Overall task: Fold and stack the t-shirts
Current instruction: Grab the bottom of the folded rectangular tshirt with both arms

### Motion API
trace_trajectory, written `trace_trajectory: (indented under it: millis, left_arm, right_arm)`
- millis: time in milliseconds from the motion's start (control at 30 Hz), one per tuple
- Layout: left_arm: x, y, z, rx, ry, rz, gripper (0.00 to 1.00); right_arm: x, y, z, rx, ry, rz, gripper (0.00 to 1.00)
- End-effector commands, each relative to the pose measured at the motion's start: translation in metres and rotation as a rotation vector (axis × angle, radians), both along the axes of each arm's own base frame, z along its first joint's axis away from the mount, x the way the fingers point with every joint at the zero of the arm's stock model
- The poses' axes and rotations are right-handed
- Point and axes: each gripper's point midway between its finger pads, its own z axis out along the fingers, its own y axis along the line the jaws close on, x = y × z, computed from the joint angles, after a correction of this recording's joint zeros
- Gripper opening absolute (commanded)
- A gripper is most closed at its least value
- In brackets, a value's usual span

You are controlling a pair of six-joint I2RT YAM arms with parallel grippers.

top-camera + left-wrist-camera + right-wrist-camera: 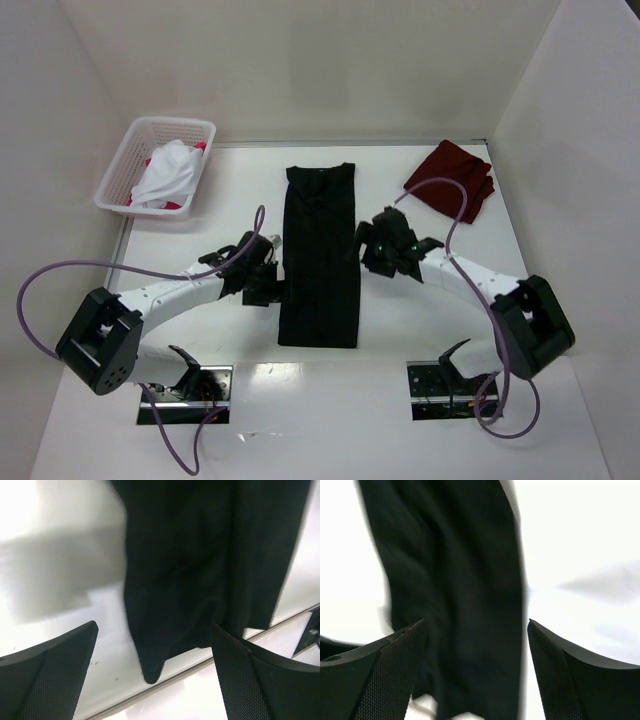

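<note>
White table (230,190), and the biggest thing on it is the black shirt (320,270). It lies flat down the middle, folded in lengthwise so it's one long narrow strip, with the collar end at the far side and the hem near the arm bases.

Far left corner has the basket (112,185) with a white shirt (168,175) bunched up inside and a bit of pink-red cloth (200,148) poking out at the far rim. Far right corner has the maroon shirt (452,180), loosely folded into a lump and well apart from the black one.

Left gripper (268,285) sits at the strip's left edge, a bit past halfway toward the hem. Its wrist cam shows the jaws wide apart, with black cloth and a strip of bare table in the gap and nothing pinched.

Right gripper (372,250) is at the strip's right edge around the middle. Jaws are spread here too, and the black cloth fills most of the gap in its own view. That view is motion-blurred, so I can't tell whether the fingertips (405,650) touch the fabric.
</note>
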Motion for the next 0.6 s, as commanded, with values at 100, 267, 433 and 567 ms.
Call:
trace_trajectory:
  millis: [100,267,433,567]
  left_arm:
    - [-0.021,-0.004,0.0,-0.055,0.078,0.021,0.99]
    - [-0.038,-0.002,-0.01,-0.065,0.14,0.008,0.94]
    - [-0.052,-0.004,-0.012,-0.082,0.167,-0.018,0.93]
    - [-0.059,-0.005,-0.017,-0.069,0.183,-0.037,0.91]
  right_arm:
    - [-0.077,0.016,-0.008,0.097,0.111,0.039,0.81]
    - [-0.123,0.021,-0.027,0.104,0.209,0.089,0.77]
    - [-0.149,0.02,-0.041,0.114,0.261,0.096,0.75]
    - [-0.163,0.014,-0.048,0.1,0.292,0.1,0.73]
